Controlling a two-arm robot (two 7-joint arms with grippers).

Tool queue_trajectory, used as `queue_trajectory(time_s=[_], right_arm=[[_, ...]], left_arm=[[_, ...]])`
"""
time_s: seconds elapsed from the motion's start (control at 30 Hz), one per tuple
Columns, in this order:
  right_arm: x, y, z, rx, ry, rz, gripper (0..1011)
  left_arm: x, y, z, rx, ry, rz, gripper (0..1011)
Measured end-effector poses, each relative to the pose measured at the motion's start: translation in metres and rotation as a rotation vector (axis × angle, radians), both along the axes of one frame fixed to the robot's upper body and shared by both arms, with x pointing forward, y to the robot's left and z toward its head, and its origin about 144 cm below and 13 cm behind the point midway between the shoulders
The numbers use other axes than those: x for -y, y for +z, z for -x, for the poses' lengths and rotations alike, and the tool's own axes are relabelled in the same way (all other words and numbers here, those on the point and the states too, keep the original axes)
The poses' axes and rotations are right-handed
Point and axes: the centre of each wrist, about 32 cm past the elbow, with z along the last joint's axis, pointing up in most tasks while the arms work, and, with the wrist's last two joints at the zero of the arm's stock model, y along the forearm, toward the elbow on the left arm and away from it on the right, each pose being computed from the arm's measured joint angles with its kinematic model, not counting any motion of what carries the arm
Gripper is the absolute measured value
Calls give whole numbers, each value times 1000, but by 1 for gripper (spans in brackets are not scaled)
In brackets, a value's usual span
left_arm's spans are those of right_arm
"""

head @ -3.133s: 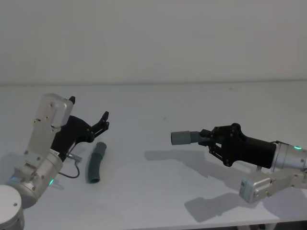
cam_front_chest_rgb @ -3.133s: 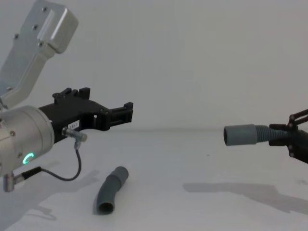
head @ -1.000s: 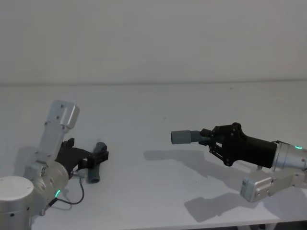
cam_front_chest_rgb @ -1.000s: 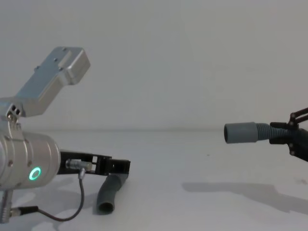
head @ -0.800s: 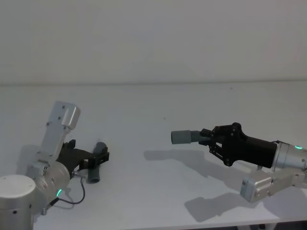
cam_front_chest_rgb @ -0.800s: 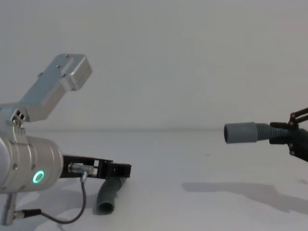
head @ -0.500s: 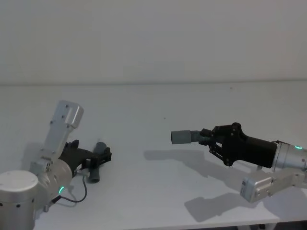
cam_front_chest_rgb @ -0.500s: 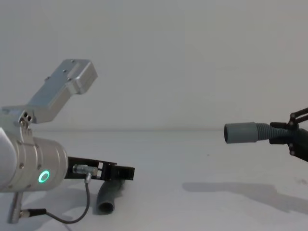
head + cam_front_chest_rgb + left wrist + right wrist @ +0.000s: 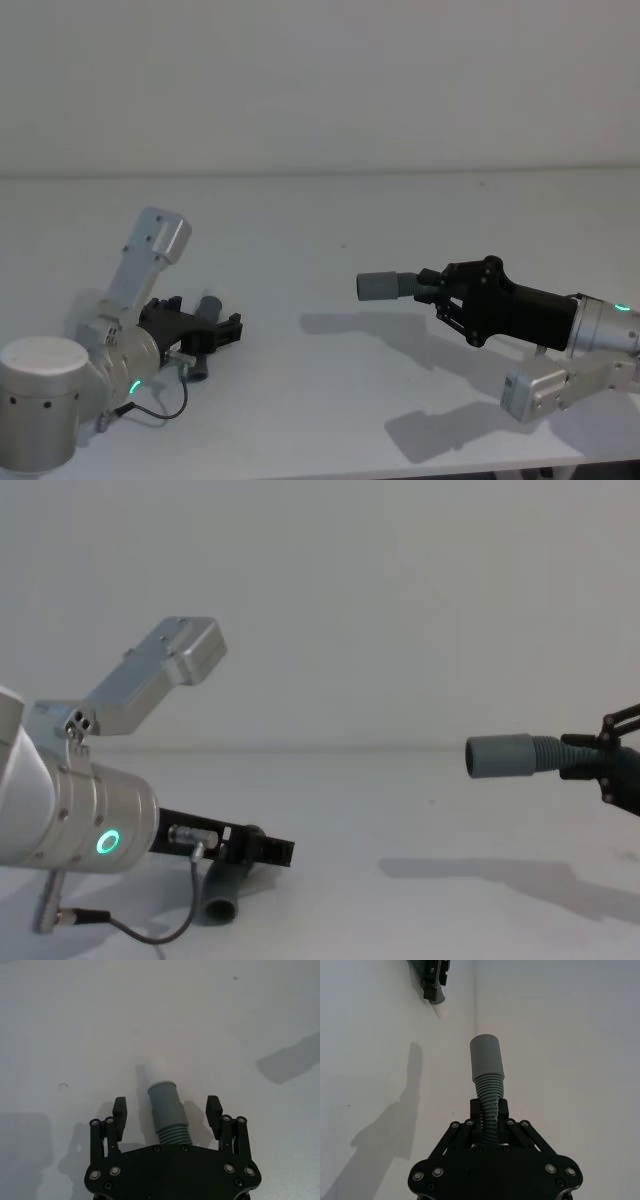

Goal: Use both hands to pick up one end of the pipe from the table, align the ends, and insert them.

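Note:
One dark grey ribbed pipe (image 9: 166, 1107) piece lies on the white table (image 9: 320, 220), its smooth grey cuff (image 9: 154, 1067) pointing away from my left wrist. My left gripper (image 9: 167, 1109) is low over it and open, one finger on each side, with gaps to the cuff. In the head view this gripper (image 9: 215, 330) is at the left, and the lying piece (image 9: 208, 306) shows partly under it. At the right, my right gripper (image 9: 432, 290) is shut on the second pipe piece (image 9: 487, 1067) and holds it in the air. That piece's wide smooth cuff (image 9: 500, 757) points left.
A thin black cable (image 9: 150, 935) loops from my left wrist near the table's front. The held piece and the right arm cast shadows (image 9: 400, 340) on the table's middle. A pale wall (image 9: 320, 80) stands behind the table.
My left gripper has come down from above the table, so its open fingers now straddle the lying pipe piece. The right arm and its piece have stayed still.

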Motion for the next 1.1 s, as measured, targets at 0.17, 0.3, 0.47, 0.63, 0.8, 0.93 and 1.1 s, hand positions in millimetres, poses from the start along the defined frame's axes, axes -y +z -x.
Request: queue_trajectory(time_s=[0.17, 0.3, 0.47, 0.63, 0.8, 0.93, 1.1], right_arm=[[0, 0, 0, 0, 0, 0, 158], [0, 0, 0, 0, 0, 0, 158], [0, 0, 0, 0, 0, 0, 159], [0, 0, 0, 0, 0, 0, 158], [0, 0, 0, 0, 0, 0, 158], [0, 0, 0, 0, 0, 0, 158], [0, 0, 0, 0, 0, 0, 158]], left_arm=[[0, 1, -4, -14, -21, -8, 857], [0, 2, -8, -24, -37, -17, 741], [0, 3, -10, -30, -48, -23, 563], [0, 3, -12, -35, -57, -27, 399], [0, 4, -13, -38, -61, -30, 340], [0, 4, -13, -40, -64, -31, 340], [0, 4, -14, -41, -67, -33, 340]])
